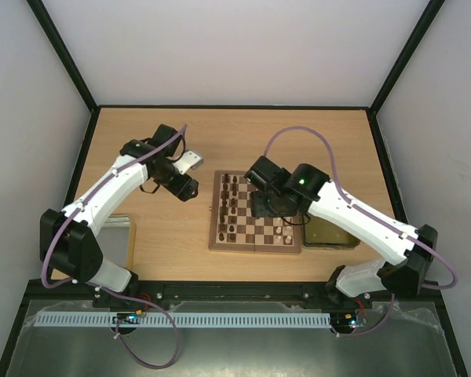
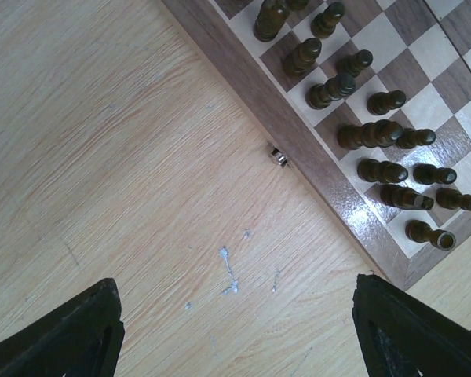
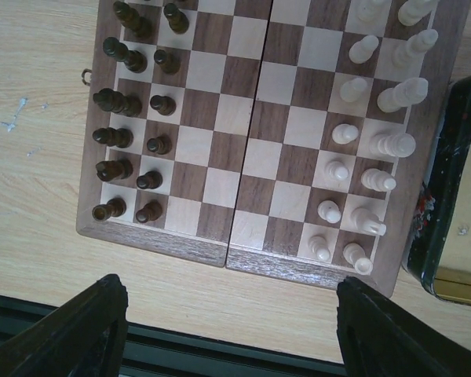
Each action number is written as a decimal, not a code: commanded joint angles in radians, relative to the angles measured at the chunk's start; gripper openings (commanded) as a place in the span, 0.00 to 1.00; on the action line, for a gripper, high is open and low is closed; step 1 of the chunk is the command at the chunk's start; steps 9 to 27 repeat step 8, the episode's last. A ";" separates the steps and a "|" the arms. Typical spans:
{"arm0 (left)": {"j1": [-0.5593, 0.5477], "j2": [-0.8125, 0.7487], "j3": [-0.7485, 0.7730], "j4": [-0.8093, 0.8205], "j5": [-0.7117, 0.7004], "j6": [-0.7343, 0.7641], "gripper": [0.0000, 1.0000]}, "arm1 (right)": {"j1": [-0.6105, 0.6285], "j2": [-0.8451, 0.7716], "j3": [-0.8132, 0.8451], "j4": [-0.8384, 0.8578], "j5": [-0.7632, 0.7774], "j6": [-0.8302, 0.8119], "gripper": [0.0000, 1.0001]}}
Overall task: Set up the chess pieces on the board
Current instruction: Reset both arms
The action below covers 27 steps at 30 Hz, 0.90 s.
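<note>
The board lies mid-table with dark chess pieces in two rows along its left side and pale pieces along its right. In the right wrist view the dark pieces and pale pieces stand upright on the board. The left wrist view shows the dark pieces on the board's corner. My left gripper is open and empty over bare table, left of the board. My right gripper is open and empty above the board's near edge.
A shiny yellow tray sits against the board's right side, also in the right wrist view. A small metal latch sticks out of the board's left edge. A second tray edge lies under the left arm.
</note>
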 commanded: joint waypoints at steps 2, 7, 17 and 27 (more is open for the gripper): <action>-0.011 -0.009 0.007 -0.027 0.021 0.013 0.80 | -0.009 -0.080 -0.064 0.056 0.010 0.043 0.70; -0.013 -0.008 0.006 -0.024 0.024 0.012 0.80 | -0.011 -0.079 -0.068 0.050 0.016 0.046 0.69; -0.013 -0.008 0.007 -0.025 0.023 0.010 0.80 | -0.011 -0.078 -0.068 0.050 0.019 0.049 0.69; -0.013 -0.008 0.007 -0.025 0.023 0.010 0.80 | -0.011 -0.078 -0.068 0.050 0.019 0.049 0.69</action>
